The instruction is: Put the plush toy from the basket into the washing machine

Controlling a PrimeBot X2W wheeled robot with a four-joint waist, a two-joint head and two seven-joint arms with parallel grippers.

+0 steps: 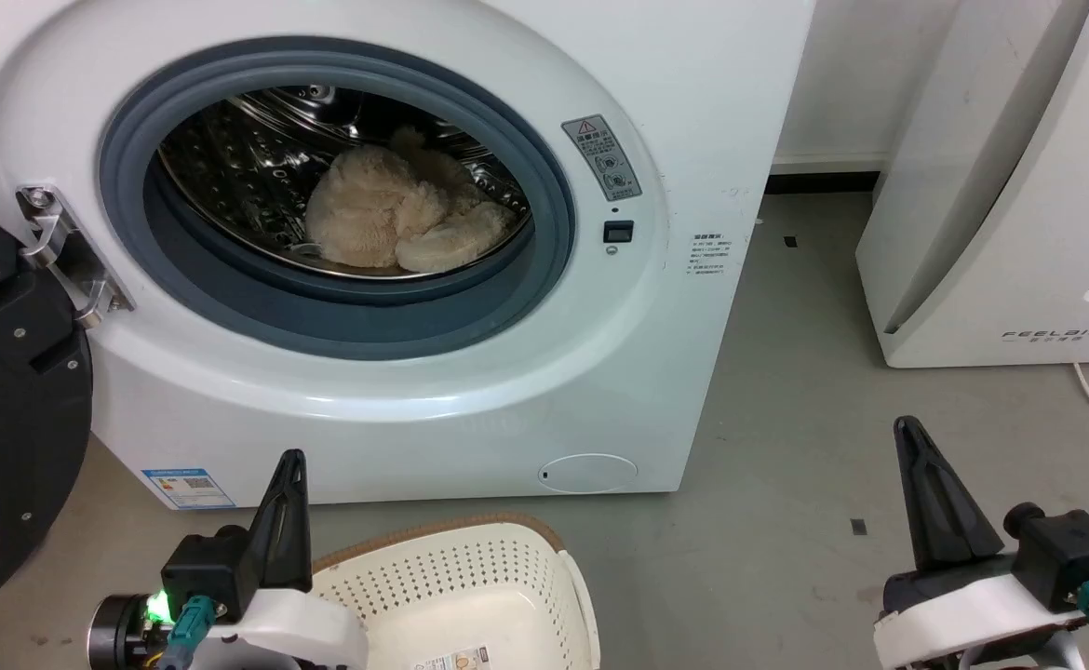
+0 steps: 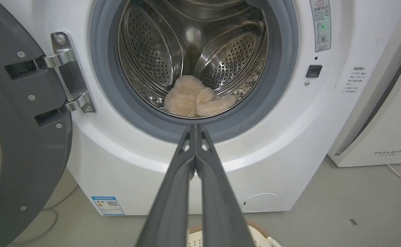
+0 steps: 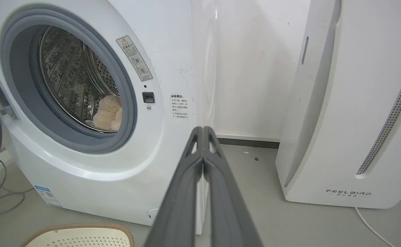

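Plush toy (image 1: 396, 216) deep in washing machine (image 1: 414, 409); left gripper (image 2: 195, 126), right gripper (image 3: 203, 128) closed tight, empty, outside gasket (image 1: 358, 321).

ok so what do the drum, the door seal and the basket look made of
Drum: likely stainless steel, mirror-bright, with punched holes. Door seal: probably rubber, matte grey-blue, softly rounded. Basket: seemingly moulded plastic, cream, perforated walls; its brown rim looks woven, perhaps imitation.
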